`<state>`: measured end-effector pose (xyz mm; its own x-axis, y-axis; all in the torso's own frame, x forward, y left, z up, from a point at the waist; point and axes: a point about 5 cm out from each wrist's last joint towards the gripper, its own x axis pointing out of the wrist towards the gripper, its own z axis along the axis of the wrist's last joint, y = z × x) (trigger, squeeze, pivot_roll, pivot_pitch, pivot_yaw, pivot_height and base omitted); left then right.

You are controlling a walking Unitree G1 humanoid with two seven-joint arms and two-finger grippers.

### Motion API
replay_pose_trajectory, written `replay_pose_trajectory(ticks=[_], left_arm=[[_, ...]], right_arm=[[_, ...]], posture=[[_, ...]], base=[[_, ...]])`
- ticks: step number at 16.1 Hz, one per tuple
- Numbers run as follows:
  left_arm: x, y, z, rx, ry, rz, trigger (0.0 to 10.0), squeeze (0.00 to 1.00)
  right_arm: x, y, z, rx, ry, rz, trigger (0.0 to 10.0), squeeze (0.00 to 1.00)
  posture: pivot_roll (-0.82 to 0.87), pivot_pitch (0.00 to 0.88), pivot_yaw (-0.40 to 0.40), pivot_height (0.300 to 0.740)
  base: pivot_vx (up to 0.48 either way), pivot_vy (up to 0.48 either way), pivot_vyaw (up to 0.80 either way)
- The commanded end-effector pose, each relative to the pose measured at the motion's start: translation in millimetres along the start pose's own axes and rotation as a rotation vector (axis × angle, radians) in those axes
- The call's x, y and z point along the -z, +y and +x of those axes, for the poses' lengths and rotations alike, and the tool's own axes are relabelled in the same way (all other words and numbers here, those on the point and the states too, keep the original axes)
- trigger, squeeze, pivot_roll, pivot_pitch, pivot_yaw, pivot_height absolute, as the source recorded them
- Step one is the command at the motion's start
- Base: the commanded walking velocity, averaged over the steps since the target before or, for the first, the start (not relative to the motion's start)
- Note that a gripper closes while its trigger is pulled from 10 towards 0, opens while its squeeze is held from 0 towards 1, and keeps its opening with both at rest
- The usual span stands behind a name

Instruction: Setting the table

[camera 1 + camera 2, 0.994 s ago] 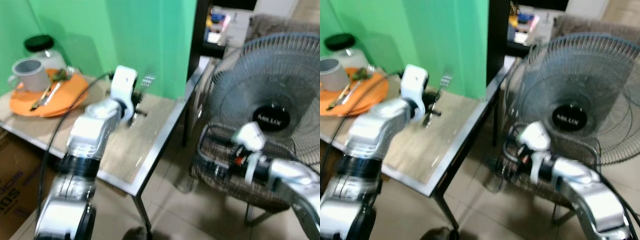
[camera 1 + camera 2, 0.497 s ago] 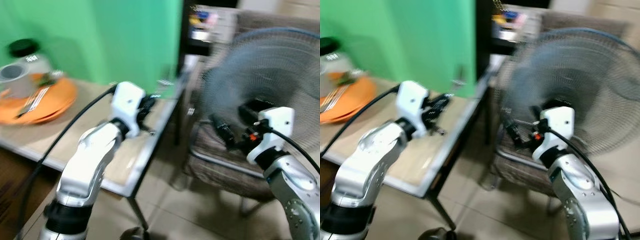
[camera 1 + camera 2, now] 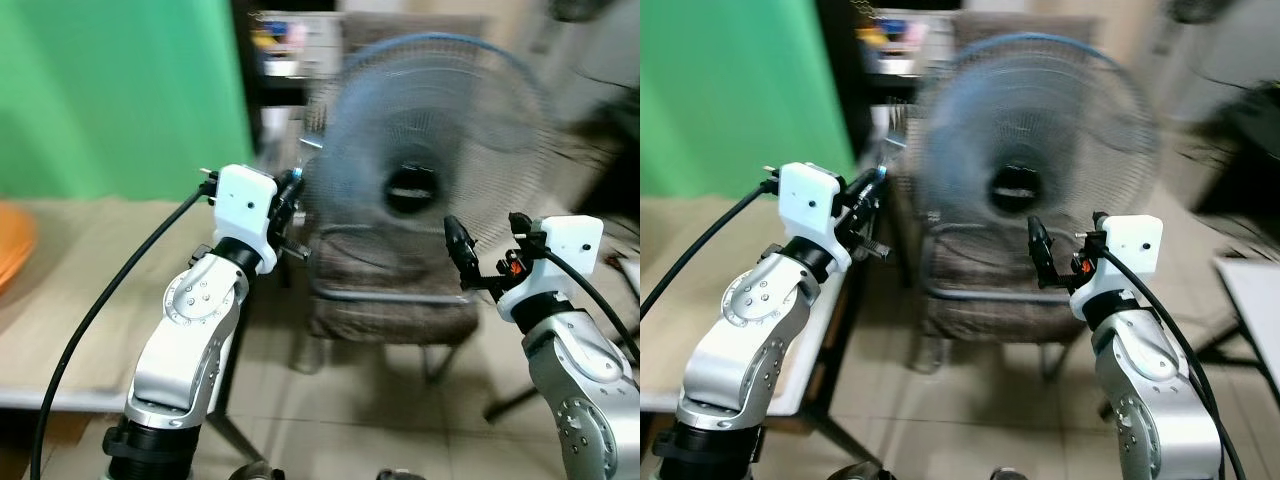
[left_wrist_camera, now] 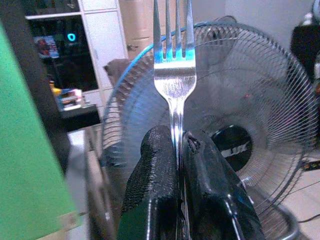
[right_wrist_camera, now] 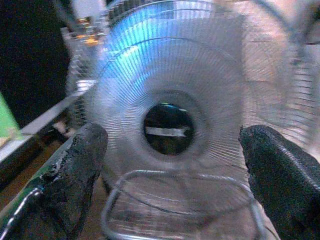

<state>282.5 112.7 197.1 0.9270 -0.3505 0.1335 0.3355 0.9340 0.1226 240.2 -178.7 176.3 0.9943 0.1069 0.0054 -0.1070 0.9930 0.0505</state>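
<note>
A silver fork (image 4: 174, 75) stands tines-up between the black fingers of my left gripper (image 4: 176, 137), which is shut on its handle. In the left eye view that left gripper (image 3: 291, 192) is raised beyond the right end of the wooden table (image 3: 90, 270), in front of the fan. My right gripper (image 3: 488, 245) is held up at chest height to the right, open with nothing between its fingers (image 5: 82, 155). An orange plate (image 3: 10, 250) shows as a sliver at the far left of the table.
A large standing fan (image 3: 420, 170) sits on a brown chair (image 3: 390, 300) straight ahead, past the table's end. A green screen (image 3: 110, 90) backs the table. A white tabletop edge (image 3: 1252, 290) shows at the far right. The picture is blurred.
The camera has swung right, so the plate and mug have slid off to the left and the fan is now central. The right arm has risen. The fork stays gripped.
</note>
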Motion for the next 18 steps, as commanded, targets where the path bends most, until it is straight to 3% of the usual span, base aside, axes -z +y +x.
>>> replay_pose_trajectory(ticks=[1,3,5,6,9,18], left_arm=[[9.1,19.0,-0.6,-0.123,0.069,0.023,10.0,0.00],[17.7,36.1,-11.0,-0.116,0.097,0.091,10.0,0.00],[20.1,41.2,-15.5,-0.127,0.108,0.109,10.0,0.00],[18.2,42.8,-18.5,-0.128,0.093,0.165,10.0,0.00],[18.8,44.6,-18.4,-0.156,0.087,0.166,10.0,0.00],[19.9,52.1,-12.3,-0.191,0.093,0.175,10.0,0.00]], right_arm=[[-6.6,-2.3,1.2,0.044,-0.029,-0.007,10.0,0.00],[-3.2,-2.8,4.4,0.077,0.006,-0.019,10.0,0.00],[3.4,-2.1,5.6,0.085,0.063,-0.046,10.0,0.00],[10.8,-0.8,7.0,0.097,0.104,-0.054,10.0,0.00],[6.5,7.0,11.8,0.089,0.080,-0.042,10.0,0.00],[-2.4,10.8,19.6,0.125,0.027,-0.039,10.0,0.00]], posture=[[0.08,0.000,0.044,0.740],[0.08,0.000,0.042,0.740],[0.08,0.000,0.038,0.740],[0.09,0.000,0.034,0.740],[0.09,0.000,0.031,0.740],[0.10,0.000,0.031,0.740]], base=[[0.000,0.000,-0.78],[0.000,0.000,-0.78],[0.000,0.000,-0.78],[0.000,0.000,-0.79],[0.000,0.000,-0.79],[0.000,0.000,-0.79]])
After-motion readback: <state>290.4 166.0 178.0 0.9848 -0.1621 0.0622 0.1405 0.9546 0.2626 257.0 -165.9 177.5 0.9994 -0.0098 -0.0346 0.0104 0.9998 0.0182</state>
